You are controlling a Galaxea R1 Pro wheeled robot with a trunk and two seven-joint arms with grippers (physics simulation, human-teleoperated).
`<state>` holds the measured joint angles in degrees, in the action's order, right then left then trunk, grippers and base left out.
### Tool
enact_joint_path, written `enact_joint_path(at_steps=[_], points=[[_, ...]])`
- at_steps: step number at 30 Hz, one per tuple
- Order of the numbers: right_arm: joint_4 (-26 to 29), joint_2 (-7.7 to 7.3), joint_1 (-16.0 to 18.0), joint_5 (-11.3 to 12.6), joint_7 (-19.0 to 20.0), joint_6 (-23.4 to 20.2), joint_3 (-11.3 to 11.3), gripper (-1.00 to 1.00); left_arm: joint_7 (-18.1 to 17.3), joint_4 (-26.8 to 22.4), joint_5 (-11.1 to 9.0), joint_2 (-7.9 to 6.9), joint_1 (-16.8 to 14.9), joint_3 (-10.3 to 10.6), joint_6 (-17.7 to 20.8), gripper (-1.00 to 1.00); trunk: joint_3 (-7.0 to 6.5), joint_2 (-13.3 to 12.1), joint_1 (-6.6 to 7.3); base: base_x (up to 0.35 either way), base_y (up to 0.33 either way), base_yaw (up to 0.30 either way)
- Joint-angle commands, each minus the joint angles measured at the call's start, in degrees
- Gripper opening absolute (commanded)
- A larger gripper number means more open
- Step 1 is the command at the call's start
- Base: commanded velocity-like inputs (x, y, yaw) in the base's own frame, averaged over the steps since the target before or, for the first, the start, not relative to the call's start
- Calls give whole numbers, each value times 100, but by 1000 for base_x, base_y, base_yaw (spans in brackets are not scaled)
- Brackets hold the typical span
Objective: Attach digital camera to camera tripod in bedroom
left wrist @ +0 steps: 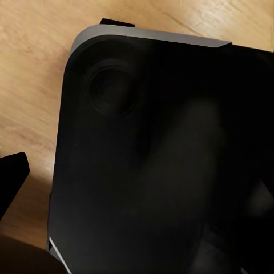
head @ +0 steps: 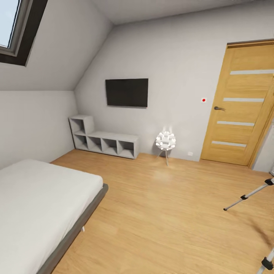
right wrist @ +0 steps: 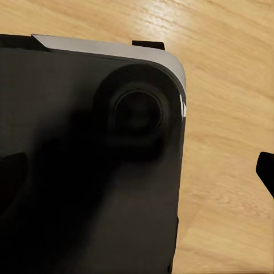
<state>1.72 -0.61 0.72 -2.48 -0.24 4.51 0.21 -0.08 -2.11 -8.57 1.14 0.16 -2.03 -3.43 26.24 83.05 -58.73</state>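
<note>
The tripod (head: 249, 196) shows two thin silver legs, well apart from both jaws, whose state I cannot tell. It looks light, stiff and tippy; steady it at the head, now unseen.
</note>
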Motion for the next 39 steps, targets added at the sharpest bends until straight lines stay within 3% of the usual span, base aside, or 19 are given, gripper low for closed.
enact_joint_path(at_steps=[1,16,27,39], points=[[-5,-1,4,-27,-2,19,1,100,-1,-5,-43,1,2,-16,-8,100,5,3,0,0,0,-57],[-5,-17,3,-41,-2,24,14,100,-1,-5,-92,5,1,-14,-8,100,5,3,0,0,6,-9],[-5,-18,5,-42,-2,24,14,100,-1,-7,-92,9,2,-16,-8,100,5,3,0,0,219,0],[-5,-18,3,-41,-2,24,14,100,-1,-8,-92,9,2,-14,-8,100,5,3,0,0,29,0]])
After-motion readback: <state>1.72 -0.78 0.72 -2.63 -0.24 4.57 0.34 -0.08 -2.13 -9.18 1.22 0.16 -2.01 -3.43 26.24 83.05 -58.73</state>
